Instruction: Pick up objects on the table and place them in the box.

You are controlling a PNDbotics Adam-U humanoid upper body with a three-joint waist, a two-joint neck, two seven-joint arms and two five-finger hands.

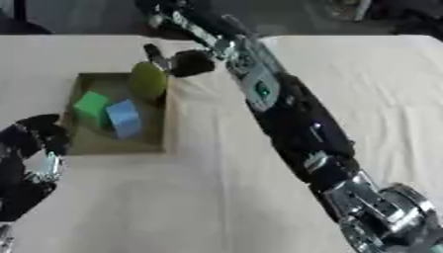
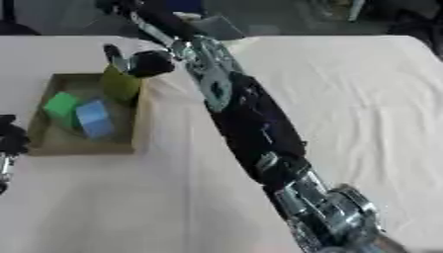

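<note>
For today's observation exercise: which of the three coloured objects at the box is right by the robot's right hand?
The yellow-green object, at the box's far corner by the right hand. The green block and blue block lie inside, apart from it.

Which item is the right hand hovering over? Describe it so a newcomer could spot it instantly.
Find the shallow brown box on the left of the cream table. At its far right corner the right hand hovers over a yellow-green rounded object inside the rim. The green block and blue block lie inside and are angular.
</note>
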